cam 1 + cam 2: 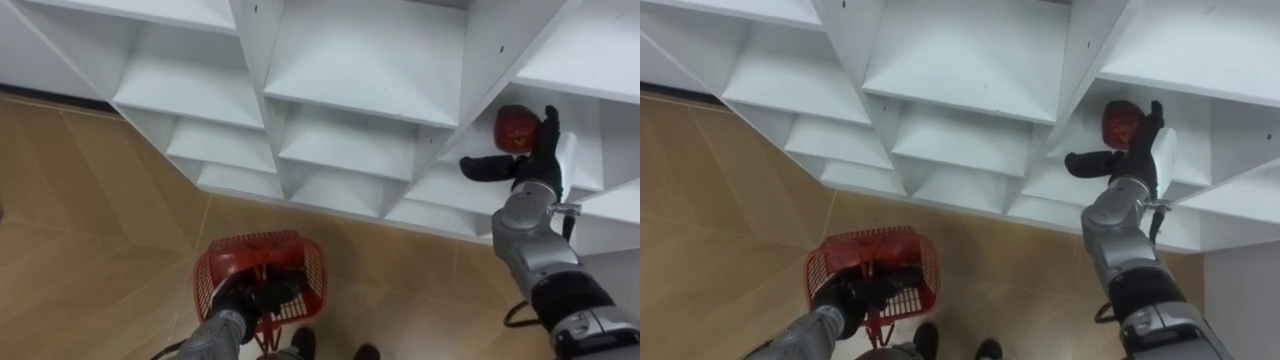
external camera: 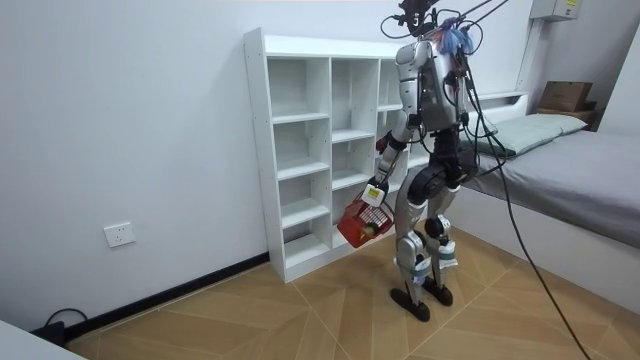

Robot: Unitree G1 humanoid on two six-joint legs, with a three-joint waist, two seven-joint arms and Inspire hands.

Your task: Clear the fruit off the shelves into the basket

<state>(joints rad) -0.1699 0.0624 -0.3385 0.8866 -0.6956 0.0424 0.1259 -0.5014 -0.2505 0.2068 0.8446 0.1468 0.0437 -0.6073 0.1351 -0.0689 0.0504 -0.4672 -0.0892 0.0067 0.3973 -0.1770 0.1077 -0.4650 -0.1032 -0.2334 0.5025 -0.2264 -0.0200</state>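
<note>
Red fruit (image 1: 513, 128) beside wide-spread right hand (image 1: 535, 160); left hand (image 1: 245, 298) grips basket (image 1: 206, 280); room view adds bed (image 2: 580, 170)

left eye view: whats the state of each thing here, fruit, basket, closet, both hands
red fruit: in a closet compartment, not gripped, right hand's fingers alongside it
right hand: open, fingers straight up, thumb spread
red basket: hanging off the floor, carried by its handle
left hand: shut on the red basket's handle
closet: open-fronted, no doors
</note>
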